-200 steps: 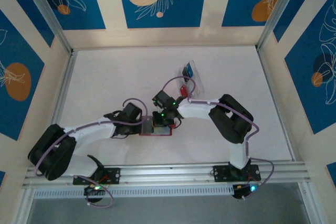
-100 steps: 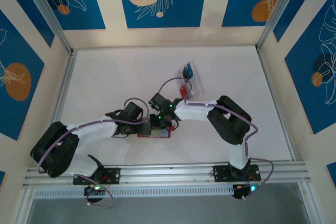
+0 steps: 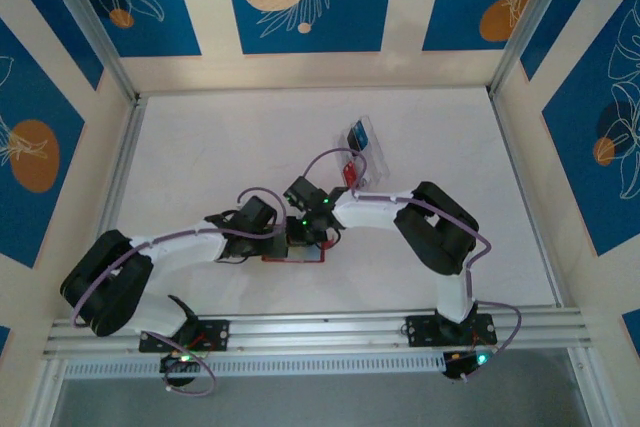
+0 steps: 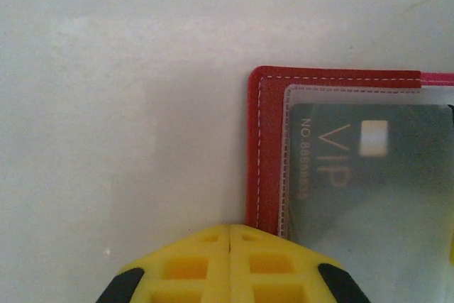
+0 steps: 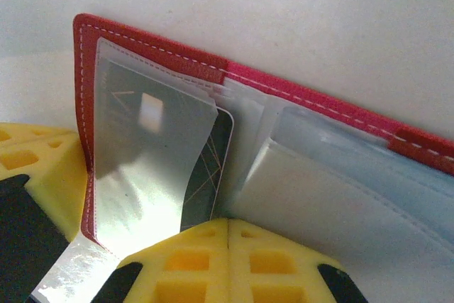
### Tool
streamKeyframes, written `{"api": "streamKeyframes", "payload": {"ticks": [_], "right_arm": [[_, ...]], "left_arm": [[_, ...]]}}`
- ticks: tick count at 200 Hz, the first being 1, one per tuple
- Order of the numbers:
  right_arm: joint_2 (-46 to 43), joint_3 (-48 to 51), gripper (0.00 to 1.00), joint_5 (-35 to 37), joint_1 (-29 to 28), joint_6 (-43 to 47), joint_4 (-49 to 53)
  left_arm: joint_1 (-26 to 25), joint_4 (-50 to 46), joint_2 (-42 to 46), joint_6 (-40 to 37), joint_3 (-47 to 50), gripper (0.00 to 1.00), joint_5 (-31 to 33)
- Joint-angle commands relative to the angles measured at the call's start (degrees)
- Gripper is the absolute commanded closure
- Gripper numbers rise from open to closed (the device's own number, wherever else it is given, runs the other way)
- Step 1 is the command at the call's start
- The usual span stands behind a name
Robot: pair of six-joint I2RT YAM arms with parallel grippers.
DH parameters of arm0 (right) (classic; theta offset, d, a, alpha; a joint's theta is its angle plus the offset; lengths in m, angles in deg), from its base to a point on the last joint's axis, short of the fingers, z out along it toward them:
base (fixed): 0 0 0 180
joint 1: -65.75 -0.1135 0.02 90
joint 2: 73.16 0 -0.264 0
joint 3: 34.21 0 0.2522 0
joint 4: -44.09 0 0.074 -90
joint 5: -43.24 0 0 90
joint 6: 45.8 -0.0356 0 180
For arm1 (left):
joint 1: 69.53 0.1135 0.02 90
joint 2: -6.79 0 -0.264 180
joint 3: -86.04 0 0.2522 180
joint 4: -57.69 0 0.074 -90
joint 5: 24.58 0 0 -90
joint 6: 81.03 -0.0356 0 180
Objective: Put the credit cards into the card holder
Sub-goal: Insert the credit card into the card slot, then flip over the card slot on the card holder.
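The red card holder (image 4: pixel 264 147) lies open on the white table, and its red edge (image 3: pixel 296 258) peeks out under both grippers. A black credit card (image 4: pixel 369 175) marked VIP sits inside its clear sleeve. My left gripper (image 4: pixel 230 228) is shut, its tips resting at the holder's left edge. My right gripper (image 5: pixel 228 221) is also shut, its tips against the near end of the black card (image 5: pixel 209 175), which is partly in the sleeve (image 5: pixel 142 175). Nothing shows between its jaws. A blue card (image 3: pixel 357 135) and a red card (image 3: pixel 350 172) lie in the clear tray (image 3: pixel 375 155).
The left gripper's yellow finger (image 5: pixel 32 168) sits just outside the holder's left flap. Further clear pockets (image 5: pixel 333 189) fill the holder's right half. The tray stands behind and to the right of the holder. Metal rails (image 3: pixel 320 327) run along the near edge.
The right gripper has slid a little to the left over the holder. The left arm's elbow has shifted slightly. Both grippers stay shut.
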Motion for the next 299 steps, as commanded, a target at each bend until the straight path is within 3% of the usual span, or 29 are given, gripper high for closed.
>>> {"api": "streamKeyframes", "payload": {"ticks": [1, 41, 82, 163, 180, 205, 226, 253, 299], "right_arm": [[0.63, -0.11, 0.97, -2.08, 2.19, 1.64, 0.26], [-4.84, -1.05, 0.96, -1.14, 6.42, 8.87, 6.32], [-10.40, -3.15, 0.87, -1.18, 8.51, 13.85, 14.30], [-9.47, -0.77, 0.70, 1.89, 10.32, 16.02, 17.86], [-7.60, -2.30, 0.72, 1.81, 10.38, 15.52, 18.10], [-4.33, -4.81, 0.86, 3.87, 10.35, 14.66, 19.43], [-2.57, -5.79, 0.92, 4.88, 10.27, 14.21, 19.84], [-0.65, -7.06, 0.94, 8.28, 9.90, 13.91, 21.71], [3.59, -8.67, 0.95, 6.58, 8.85, 13.17, 21.86]], "left_arm": [[-1.49, 8.11, -4.48, 3.56, 2.85, 1.00, -5.44], [-1.33, 2.86, 0.80, 5.05, -0.25, 1.00, -4.48], [-0.69, -4.97, 4.53, 2.64, -6.51, 0.97, -4.57], [-0.31, -3.91, -7.43, -2.70, -17.68, 0.94, -12.39], [0.23, -3.28, -9.31, -3.53, -17.70, 0.94, -13.35], [0.74, -3.28, -11.89, -4.92, -17.22, 0.96, -13.78], [0.88, -3.10, -12.44, -5.54, -16.03, 0.96, -13.20], [0.90, -2.25, -12.81, -5.91, -14.11, 0.96, -13.04], [0.87, -1.70, -14.13, -6.36, -12.44, 0.97, -12.52]]}}
